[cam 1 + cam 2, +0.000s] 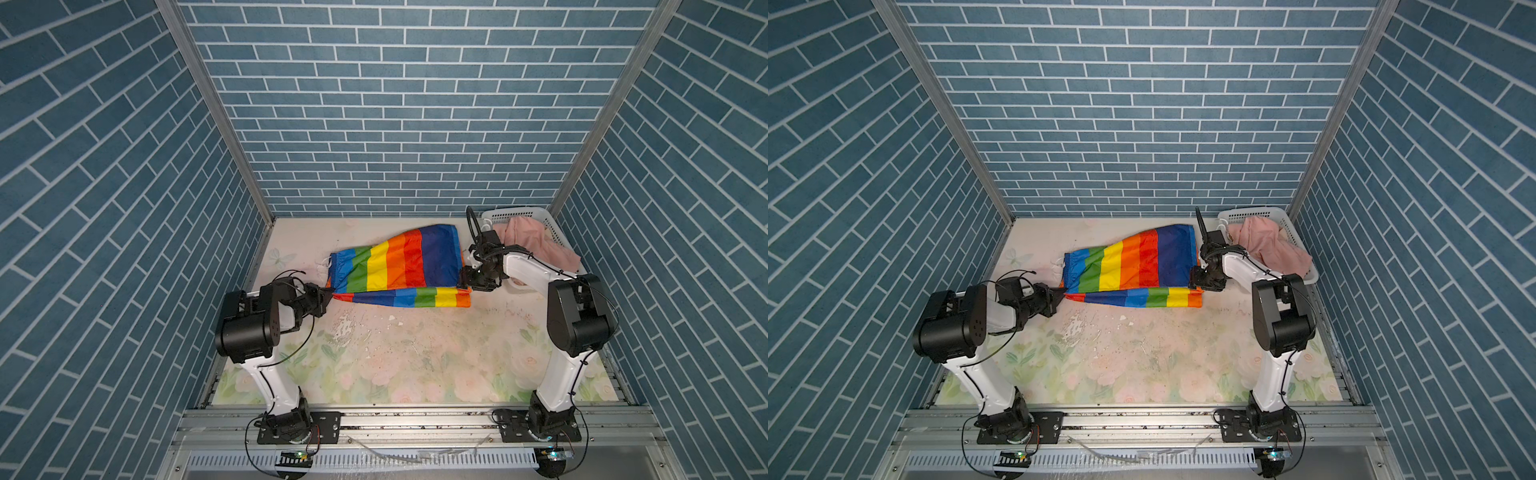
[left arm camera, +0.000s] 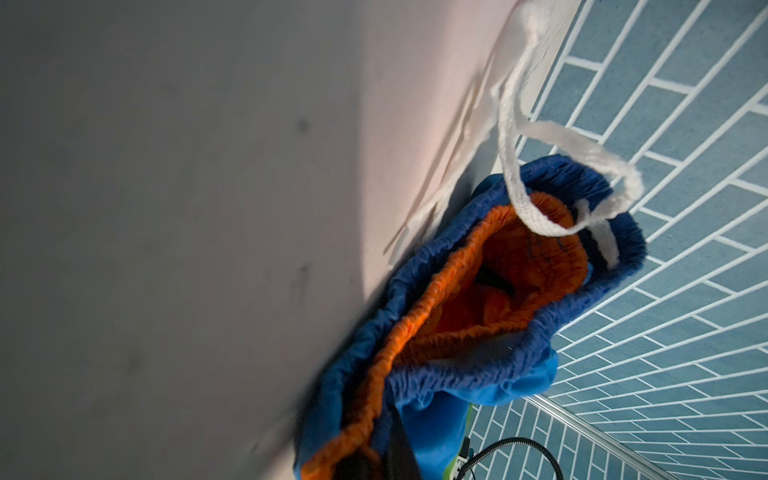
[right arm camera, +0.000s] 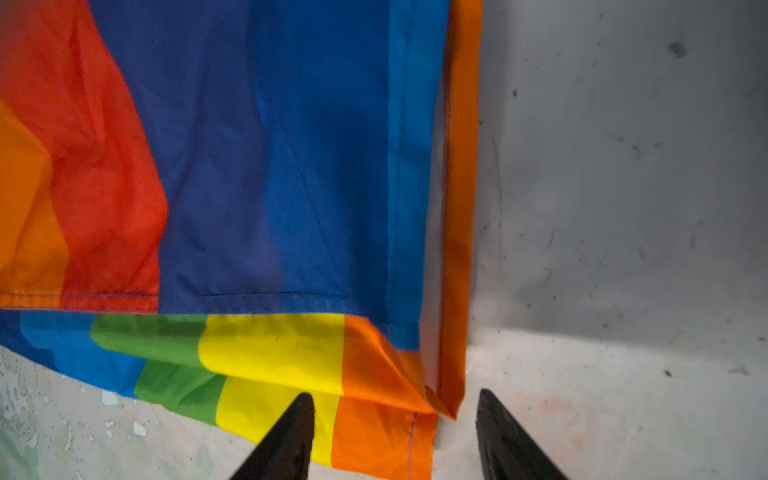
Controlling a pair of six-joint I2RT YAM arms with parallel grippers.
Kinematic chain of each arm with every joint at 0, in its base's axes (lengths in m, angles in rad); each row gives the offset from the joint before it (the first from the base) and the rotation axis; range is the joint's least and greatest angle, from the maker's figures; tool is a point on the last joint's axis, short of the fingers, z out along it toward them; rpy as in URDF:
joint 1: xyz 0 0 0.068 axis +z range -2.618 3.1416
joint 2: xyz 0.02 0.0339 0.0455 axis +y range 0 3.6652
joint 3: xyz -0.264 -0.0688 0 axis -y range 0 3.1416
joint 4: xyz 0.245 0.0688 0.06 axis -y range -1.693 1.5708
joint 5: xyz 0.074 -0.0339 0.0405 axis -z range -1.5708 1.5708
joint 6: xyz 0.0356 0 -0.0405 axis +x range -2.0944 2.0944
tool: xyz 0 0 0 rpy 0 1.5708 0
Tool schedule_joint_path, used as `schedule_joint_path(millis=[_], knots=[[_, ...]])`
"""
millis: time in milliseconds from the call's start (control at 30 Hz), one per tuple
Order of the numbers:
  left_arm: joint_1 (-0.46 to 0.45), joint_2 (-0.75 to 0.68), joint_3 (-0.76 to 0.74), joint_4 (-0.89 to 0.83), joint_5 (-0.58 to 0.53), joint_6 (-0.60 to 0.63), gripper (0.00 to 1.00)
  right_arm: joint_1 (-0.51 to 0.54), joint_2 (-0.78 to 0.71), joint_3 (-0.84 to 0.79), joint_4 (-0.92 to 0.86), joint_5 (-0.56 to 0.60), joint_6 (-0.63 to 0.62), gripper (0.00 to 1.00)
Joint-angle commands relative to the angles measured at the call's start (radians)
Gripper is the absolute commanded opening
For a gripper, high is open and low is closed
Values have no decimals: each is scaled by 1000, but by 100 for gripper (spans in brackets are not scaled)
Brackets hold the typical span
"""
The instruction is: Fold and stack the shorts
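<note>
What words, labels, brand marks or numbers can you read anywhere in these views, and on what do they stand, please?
No text can be read.
The rainbow-striped shorts show only colour stripes.
The pink shorts and the white basket are plain.
The small lit board at the front edge is too small to show any print.
</note>
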Motion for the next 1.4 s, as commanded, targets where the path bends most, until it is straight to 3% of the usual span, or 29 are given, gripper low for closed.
schedule_joint_path(millis=[0,233,433,567,733,1067,1367], knots=[[-8,18,-4,-27,18,26,0,-3,45,53,19,-16,-72,59],[-8,14,8,-40,18,25,0,-2,101,84,14,-59,-98,35],[-8,8,30,-50,17,21,0,-1,36,70,-5,-75,-97,0],[-5,-7,75,-77,31,29,0,-1,-101,55,-23,-74,-55,0],[7,-35,142,-154,53,66,0,29,-238,-115,62,-97,44,0],[47,-13,136,-207,59,123,0,113,-272,-473,280,-104,215,0],[97,19,135,-297,31,211,0,113,-302,-570,305,-68,236,0]])
